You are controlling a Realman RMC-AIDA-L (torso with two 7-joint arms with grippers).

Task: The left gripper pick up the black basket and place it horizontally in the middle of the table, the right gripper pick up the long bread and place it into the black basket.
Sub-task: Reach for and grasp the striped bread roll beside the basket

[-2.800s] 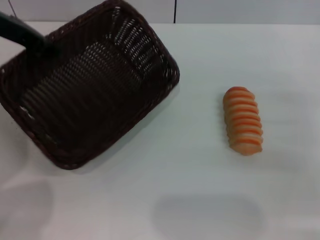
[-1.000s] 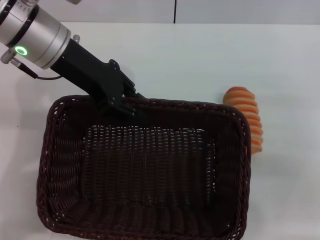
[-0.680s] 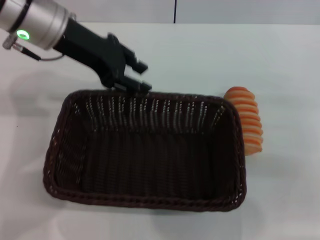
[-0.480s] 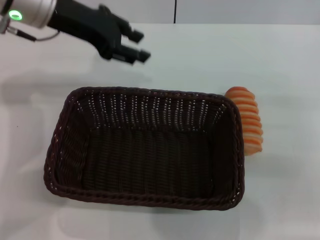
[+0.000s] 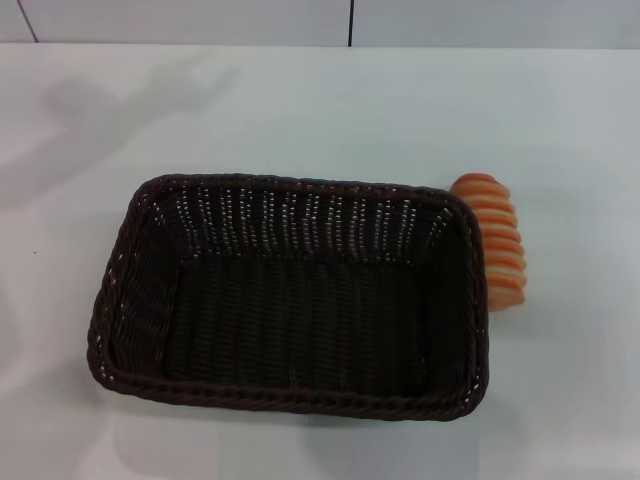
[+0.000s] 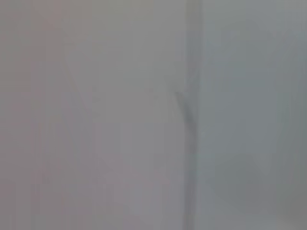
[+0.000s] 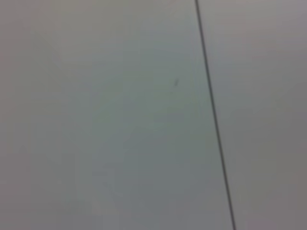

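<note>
On the white tabletop (image 5: 330, 110), seen from the head view, the black basket (image 5: 290, 295) lies flat with its long sides running parallel to the near edge. It sits about midway between the left and right edges and somewhat toward the near edge. Its mouth faces up, and the woven floor inside holds nothing. The braided rim runs unbroken around all four sloped walls.

Just beside the basket's right short wall lies the long bread (image 5: 492, 240), striped side up, its length running from the far edge toward the near edge. Its left flank is partly hidden behind the basket's far right corner, so the two are touching or nearly so; which of these cannot be told. The bread rests on the tabletop, outside the basket.

A soft grey shadow falls across the far left corner of the tabletop. Beyond the far edge stands a pale wall with a thin dark seam (image 5: 351, 22) running down it. Neither claw appears in this view, so how far each is open cannot be told.

Across the left wrist view there is only a pale blurred surface with a faint vertical line (image 6: 190, 115). No fingers show.

Across the right wrist view a plain pale surface is crossed by a thin dark slanting line (image 7: 213, 115). No fingers show there either.
</note>
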